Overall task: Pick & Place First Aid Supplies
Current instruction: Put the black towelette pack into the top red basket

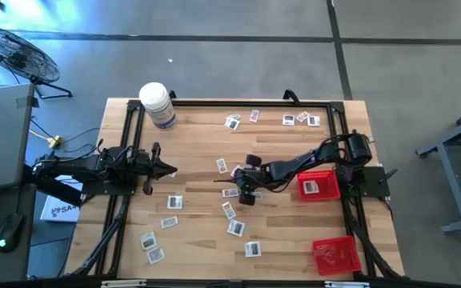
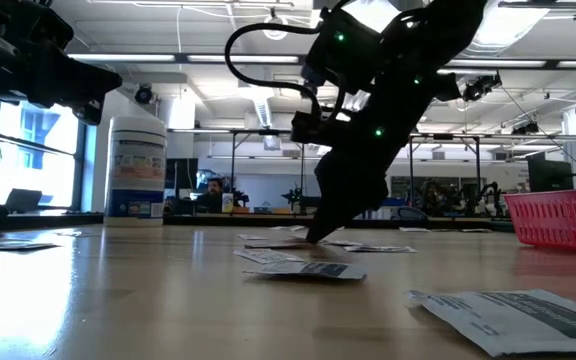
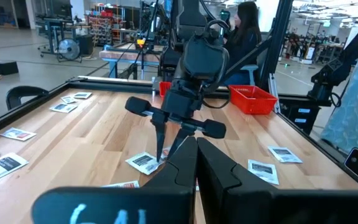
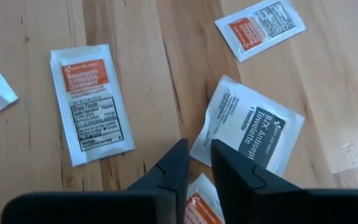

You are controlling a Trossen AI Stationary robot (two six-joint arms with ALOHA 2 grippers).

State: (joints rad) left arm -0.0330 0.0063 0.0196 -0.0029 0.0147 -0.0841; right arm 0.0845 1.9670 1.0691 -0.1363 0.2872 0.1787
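pick step in hand: right gripper (image 4: pixel 196 163) lowered over packet (image 4: pixel 248 127) mid-surface, jaws narrowly apart, nothing clamped. next: pinch packet edge, lift, carry to basket (image 1: pixel 319 185). left gripper (image 1: pixel 169 170) parked, jaws together.

A pale, smooth wooden table top (image 4: pixel 135 37) with visible grain is seen. Flat white packets with orange and dark print (image 4: pixel 91 102), seemingly of matt paper, are shown slightly creased. A red mesh basket (image 3: pixel 252 99) looks like plastic, and the white bottle (image 1: pixel 158 105) likewise.
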